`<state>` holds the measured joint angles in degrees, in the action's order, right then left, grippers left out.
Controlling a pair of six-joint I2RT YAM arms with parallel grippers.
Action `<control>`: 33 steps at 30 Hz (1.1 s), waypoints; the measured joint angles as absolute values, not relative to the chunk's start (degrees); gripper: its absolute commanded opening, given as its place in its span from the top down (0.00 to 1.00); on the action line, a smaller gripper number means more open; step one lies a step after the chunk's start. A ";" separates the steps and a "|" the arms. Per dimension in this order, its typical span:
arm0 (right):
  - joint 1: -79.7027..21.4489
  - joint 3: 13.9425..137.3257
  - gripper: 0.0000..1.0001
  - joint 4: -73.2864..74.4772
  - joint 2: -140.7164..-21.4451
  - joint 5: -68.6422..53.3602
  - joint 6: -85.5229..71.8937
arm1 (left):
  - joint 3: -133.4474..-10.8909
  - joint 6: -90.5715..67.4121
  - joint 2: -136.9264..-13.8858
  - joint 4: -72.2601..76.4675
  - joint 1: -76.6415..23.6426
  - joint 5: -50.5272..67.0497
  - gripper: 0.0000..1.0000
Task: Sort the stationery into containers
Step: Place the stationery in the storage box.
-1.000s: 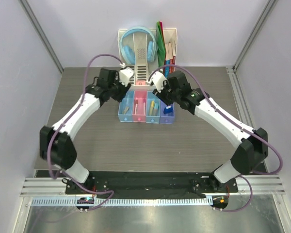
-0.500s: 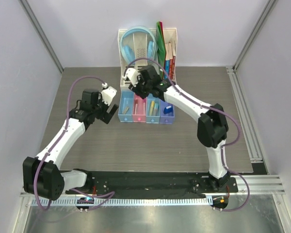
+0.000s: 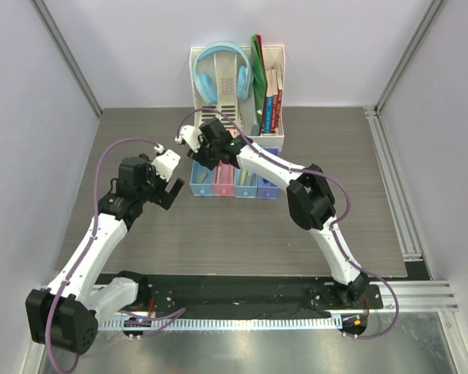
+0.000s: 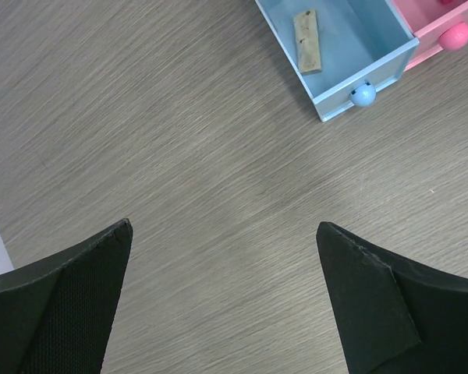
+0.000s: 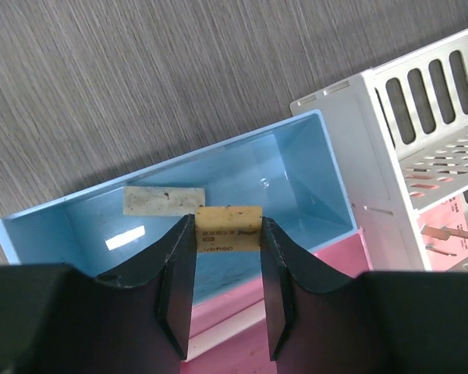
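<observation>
The right gripper (image 5: 228, 227) pinches 1 speckled tan block (image 5: 229, 216) with printed wording above the blue bin (image 5: 296, 167); the left gripper (image 4: 224, 230) is spread wide.

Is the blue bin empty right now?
No, a tan block lies flat on the floor of the blue bin, and the right gripper holds a second tan block over it.

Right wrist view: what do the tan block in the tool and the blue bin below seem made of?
The small tan rectangular block is probably a rubber eraser: matte, with a speckled top and printed lettering. The light-blue rectangular bin looks like moulded plastic, smooth and glossy, going by the glare patch on its floor.
</observation>
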<state>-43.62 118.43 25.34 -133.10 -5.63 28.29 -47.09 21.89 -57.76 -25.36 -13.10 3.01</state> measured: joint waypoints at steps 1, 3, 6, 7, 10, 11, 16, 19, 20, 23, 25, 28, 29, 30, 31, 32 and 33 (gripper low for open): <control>-43.62 118.45 0.57 25.45 -133.25 -5.56 28.29 | -47.09 21.89 -57.78 -25.34 -13.10 3.09 0.00; -43.62 118.45 0.45 25.56 -133.38 -5.43 28.29 | -47.07 21.89 -57.78 -25.34 -13.10 3.25 0.00; -43.62 118.45 0.30 25.50 -133.38 -4.93 28.12 | -47.07 21.89 -57.87 -25.15 -13.10 3.70 0.00; -43.59 118.45 0.27 25.50 -133.38 -4.62 27.99 | -47.05 21.87 -57.93 -25.06 -13.10 3.95 0.00; -43.59 118.43 0.23 25.50 -133.36 -3.11 27.83 | -47.05 21.87 -58.26 -24.88 -13.10 4.67 0.00; -43.59 118.28 0.23 25.45 -133.21 -2.72 27.75 | -47.00 21.87 -58.37 -24.64 -13.10 4.86 0.00; -43.51 113.89 0.23 25.67 -128.75 1.54 25.36 | -46.76 21.89 -59.13 -22.87 -13.10 5.43 0.00; -42.89 109.06 0.21 25.80 -122.41 4.34 23.57 | -46.78 21.82 -60.90 -20.78 -13.08 5.34 0.00; -42.70 107.00 0.20 25.82 -119.39 5.30 23.18 | -46.98 21.69 -62.24 -20.05 -13.08 5.30 0.00; -41.45 101.84 0.19 25.91 -110.08 8.16 22.44 | -49.45 21.34 -68.29 -18.76 -13.08 5.37 0.00; -39.53 98.85 0.19 25.98 -104.18 9.13 21.71 | -51.37 21.15 -71.90 -18.20 -13.08 5.65 0.00; -34.96 94.21 0.18 26.11 -97.58 9.89 20.18 | -55.29 20.78 -77.76 -17.06 -13.08 6.15 0.00; -33.08 92.20 0.18 26.13 -95.88 9.96 19.55 | -56.71 20.56 -79.81 -16.56 -13.08 6.39 0.00; -31.33 90.11 0.18 26.17 -94.67 9.98 19.07 | -57.95 20.27 -81.60 -16.23 -13.08 6.63 0.00; -29.39 88.09 0.18 26.41 -93.95 9.96 18.61 | -59.13 20.03 -83.29 -15.88 -13.08 6.87 0.00; -27.86 86.59 0.18 26.65 -93.73 9.98 18.20 | -60.16 19.86 -84.77 -15.66 -13.08 7.18 0.00; -26.09 84.75 0.18 26.98 -93.76 9.74 17.76 | -61.10 19.68 -86.06 -15.59 -13.08 7.40 0.00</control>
